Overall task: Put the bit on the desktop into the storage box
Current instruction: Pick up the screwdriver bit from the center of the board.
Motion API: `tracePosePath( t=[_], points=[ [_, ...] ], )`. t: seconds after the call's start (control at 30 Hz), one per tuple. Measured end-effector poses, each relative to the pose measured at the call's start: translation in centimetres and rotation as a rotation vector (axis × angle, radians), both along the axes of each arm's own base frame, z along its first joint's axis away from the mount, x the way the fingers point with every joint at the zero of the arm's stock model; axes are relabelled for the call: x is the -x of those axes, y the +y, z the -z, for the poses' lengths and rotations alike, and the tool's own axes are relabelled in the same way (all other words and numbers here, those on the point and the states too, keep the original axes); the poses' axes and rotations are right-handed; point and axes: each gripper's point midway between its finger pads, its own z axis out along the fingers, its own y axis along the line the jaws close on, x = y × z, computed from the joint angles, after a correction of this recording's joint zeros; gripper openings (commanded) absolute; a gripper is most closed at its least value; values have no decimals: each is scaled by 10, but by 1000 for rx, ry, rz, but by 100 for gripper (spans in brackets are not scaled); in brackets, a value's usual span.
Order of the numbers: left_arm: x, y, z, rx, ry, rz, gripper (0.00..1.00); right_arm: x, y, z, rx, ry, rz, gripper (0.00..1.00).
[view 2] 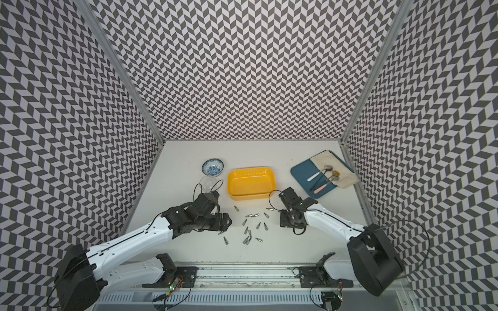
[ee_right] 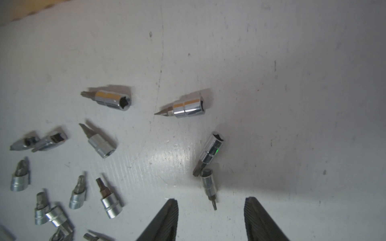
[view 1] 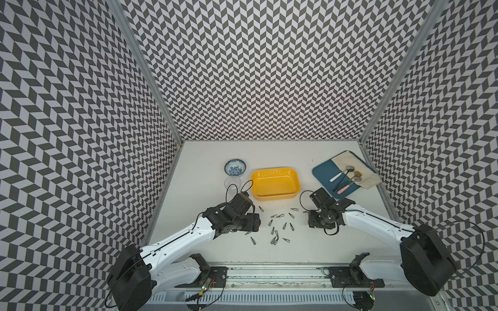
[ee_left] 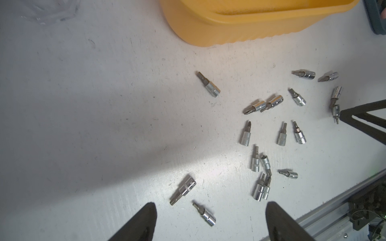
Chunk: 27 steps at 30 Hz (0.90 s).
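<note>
patterned bowl (view 1: pixel 235 167), clear glass (view 1: pixel 232 183), blue tray (view 1: pixel 323 175), spoons (view 1: pixel 349 169)

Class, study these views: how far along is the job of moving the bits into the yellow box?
Done: nothing visible; the storage box looks empty in both top views. In hand: the right gripper, jaws apart, is lined up on one bit without gripping it; the left gripper is open and empty. Left: all the scattered bits.
</note>
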Motion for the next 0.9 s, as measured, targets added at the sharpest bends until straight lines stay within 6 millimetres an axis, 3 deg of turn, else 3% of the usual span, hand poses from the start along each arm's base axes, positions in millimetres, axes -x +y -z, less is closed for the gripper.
tracePosePath(
  t=[0.47,0.9],
  points=[
    [0,-1,2,3,7,4,86,-9,-1,16,53,17,3,44],
    [2,-1,8,-8,23,6,86,-13,3,18,80,-2,-32,25]
  ],
)
